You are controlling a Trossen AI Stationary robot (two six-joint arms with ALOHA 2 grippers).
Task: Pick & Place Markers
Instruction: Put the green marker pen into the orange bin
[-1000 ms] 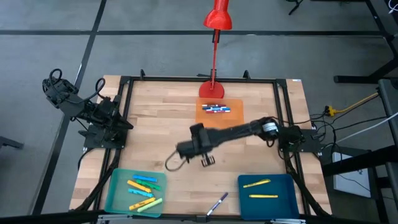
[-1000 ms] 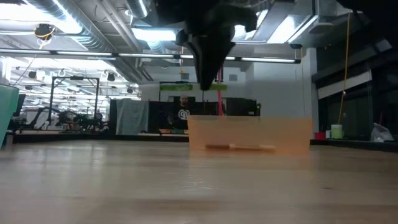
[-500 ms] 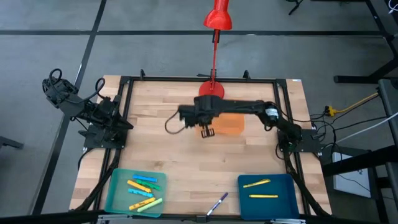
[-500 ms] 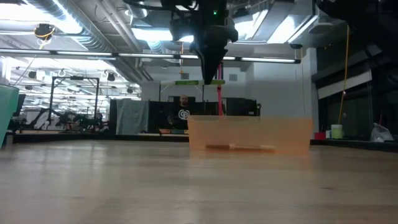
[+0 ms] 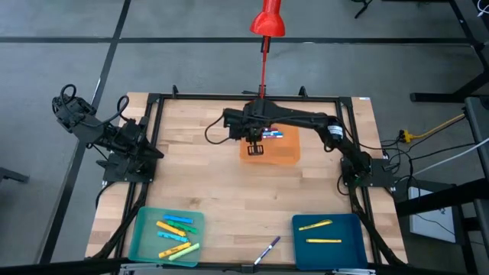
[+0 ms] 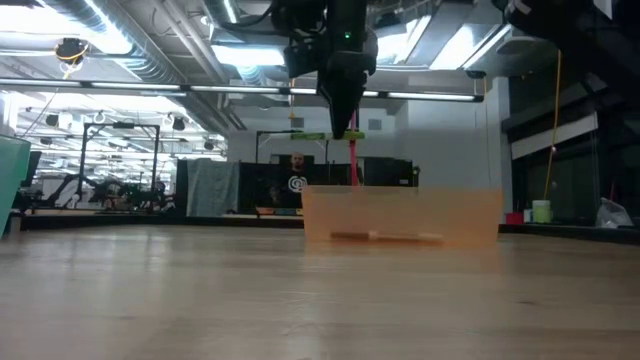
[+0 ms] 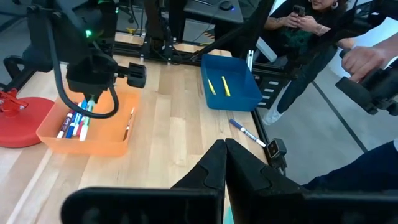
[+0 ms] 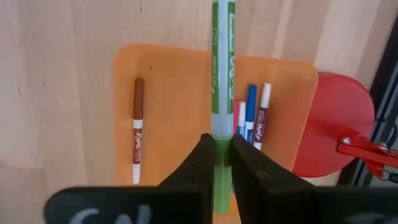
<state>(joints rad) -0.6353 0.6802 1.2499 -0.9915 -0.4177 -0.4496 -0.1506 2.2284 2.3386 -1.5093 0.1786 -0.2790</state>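
Note:
My right gripper (image 5: 256,145) hangs over the orange tray (image 5: 281,154) at the table's far middle, shut on a green marker (image 8: 222,62). In the low view the green marker (image 6: 325,136) lies level under the gripper, well above the tray (image 6: 400,215). Inside the tray lie a brown marker (image 8: 137,130) and a small bunch of blue and red markers (image 8: 252,118). My left gripper (image 7: 225,168) is shut on nothing and waits at the table's left edge (image 5: 153,151). My right gripper pinches the green marker between its two fingers near one end, by the lighter cap part (image 8: 222,140). The fingers point down from above and lie across the marker. The marker sticks out level to one side, lifted clear of the tray.
A teal tray (image 5: 145,237) at the near left holds yellow, green and blue markers. A blue tray (image 5: 344,229) at the near right holds two yellow markers. A purple marker (image 5: 267,250) lies loose at the near edge. A red lamp base (image 8: 339,124) stands behind the orange tray.
My right gripper has swung from the table's middle toward the far edge and risen a little, rolling slightly, until it hangs over the orange tray. The green marker has travelled with it, still level in the shut fingers.

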